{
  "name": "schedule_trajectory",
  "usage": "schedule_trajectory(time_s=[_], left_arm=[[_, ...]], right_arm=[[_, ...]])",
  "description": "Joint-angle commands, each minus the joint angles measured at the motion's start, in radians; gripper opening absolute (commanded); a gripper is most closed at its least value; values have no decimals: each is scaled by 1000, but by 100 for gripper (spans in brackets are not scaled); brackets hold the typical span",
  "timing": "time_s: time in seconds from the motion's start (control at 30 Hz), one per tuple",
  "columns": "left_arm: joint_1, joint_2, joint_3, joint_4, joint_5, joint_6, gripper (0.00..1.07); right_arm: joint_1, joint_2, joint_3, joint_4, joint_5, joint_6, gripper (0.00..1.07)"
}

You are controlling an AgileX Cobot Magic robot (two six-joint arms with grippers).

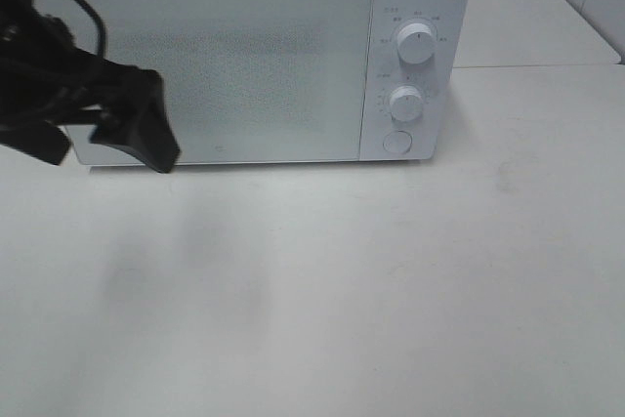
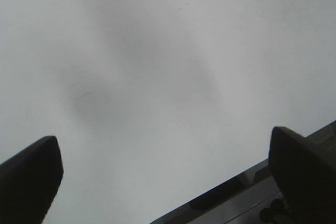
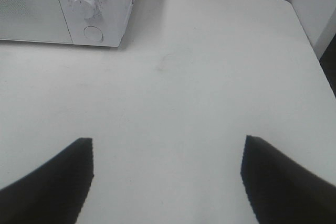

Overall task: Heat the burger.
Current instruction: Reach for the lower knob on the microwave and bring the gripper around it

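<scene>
The burger is not in view in any frame. A white microwave point(image 1: 234, 65) stands at the back of the white table point(image 1: 342, 280) with its frosted door shut; its control corner also shows in the right wrist view point(image 3: 105, 3). My left gripper point(image 1: 107, 155) is black and hangs open and empty in front of the microwave's left end. In the left wrist view the left gripper point(image 2: 168, 174) has its fingers wide apart over bare table. My right gripper point(image 3: 168, 179) is open and empty over the table, to the right of the microwave, and is outside the exterior view.
The microwave's panel has an upper knob point(image 1: 417, 46), a lower knob point(image 1: 404, 103) and a round button point(image 1: 396, 142). A second table surface point(image 1: 537, 26) adjoins at the back right. The table's right edge point(image 3: 315, 51) drops off beside a dark gap.
</scene>
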State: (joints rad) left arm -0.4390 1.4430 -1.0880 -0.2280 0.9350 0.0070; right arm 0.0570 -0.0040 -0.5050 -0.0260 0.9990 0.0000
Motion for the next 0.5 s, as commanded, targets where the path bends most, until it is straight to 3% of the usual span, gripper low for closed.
schedule_trajectory(time_s=[0.03,0.07,0.1,0.23,0.37,0.47,0.5], left_arm=[[101,-65,-4,35,91,-7,100],[101,-65,-4,35,91,-7,100],[158,-103,-4,58,128,-7,100],[261,-167,-4,93,194,-7,100],[315,-223,16,105,232,-7,100],[360,-286,81,118,228,-7,100],[386,-328,144,125,218,-7,100]], right_arm=[[-7,-28,2,-4,-6,10,75],[-7,-28,2,-4,-6,10,75],[-7,-28,2,-4,-6,10,75],[-7,-28,2,-4,-6,10,75],[-7,-28,2,-4,-6,10,75],[-7,-28,2,-4,-6,10,75],[-7,-28,2,-4,-6,10,75]])
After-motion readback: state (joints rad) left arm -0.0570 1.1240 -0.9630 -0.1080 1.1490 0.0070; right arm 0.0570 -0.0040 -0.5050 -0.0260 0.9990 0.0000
